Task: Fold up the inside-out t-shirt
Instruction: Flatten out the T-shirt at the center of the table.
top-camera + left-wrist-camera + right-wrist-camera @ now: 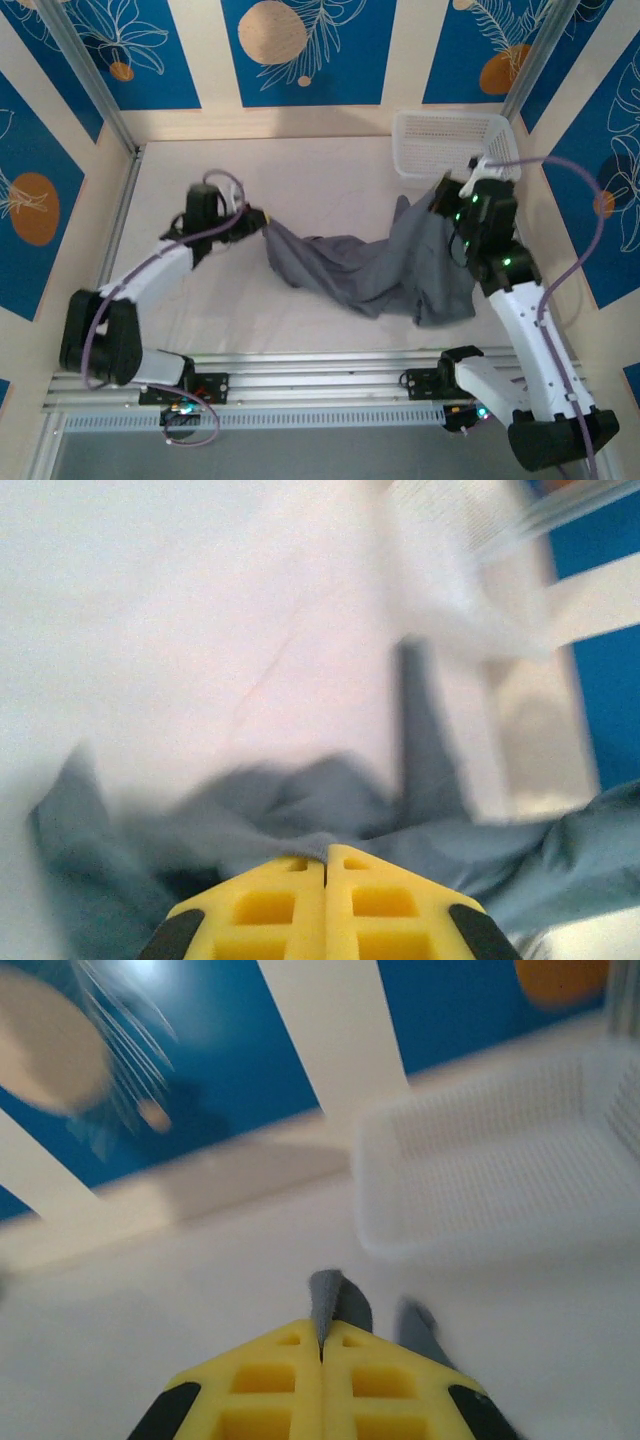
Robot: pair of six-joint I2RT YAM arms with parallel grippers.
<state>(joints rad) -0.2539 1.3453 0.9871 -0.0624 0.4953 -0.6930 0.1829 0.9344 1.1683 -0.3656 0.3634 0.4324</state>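
Observation:
The inside-out t-shirt is slate-grey cloth stretched in a sagging band across the table between both arms. My left gripper is shut on its left end; in the left wrist view the yellow fingers meet with a fold of the t-shirt pinched at their tips. My right gripper is shut on the right end, lifted above the table; in the right wrist view a grey point of the t-shirt sticks up from the closed tips.
A white plastic basket stands at the back right, just behind my right gripper, and shows blurred as the basket in the right wrist view. Patterned blue and cream walls enclose the table. An aluminium rail runs along the near edge.

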